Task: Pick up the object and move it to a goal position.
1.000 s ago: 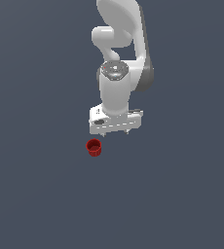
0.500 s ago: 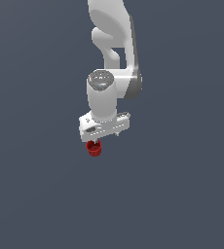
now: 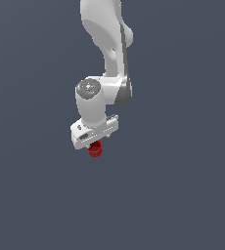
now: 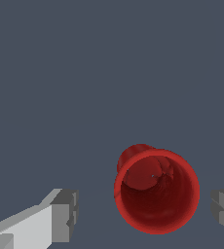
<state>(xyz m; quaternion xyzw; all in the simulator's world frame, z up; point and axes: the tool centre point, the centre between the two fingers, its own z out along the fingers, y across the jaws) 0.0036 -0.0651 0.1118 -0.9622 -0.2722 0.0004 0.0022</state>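
In the wrist view my tool [image 4: 143, 211] stands apart, one finger [image 4: 65, 214] on each side of the red cup [image 4: 157, 190], neither touching it; the second finger is cut off at the frame edge. In the exterior view my tool [image 3: 96, 144] hides the cup's [image 3: 95, 150] top.

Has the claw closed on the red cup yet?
No, the wrist view shows both fingers apart from the red cup, with gaps either side.
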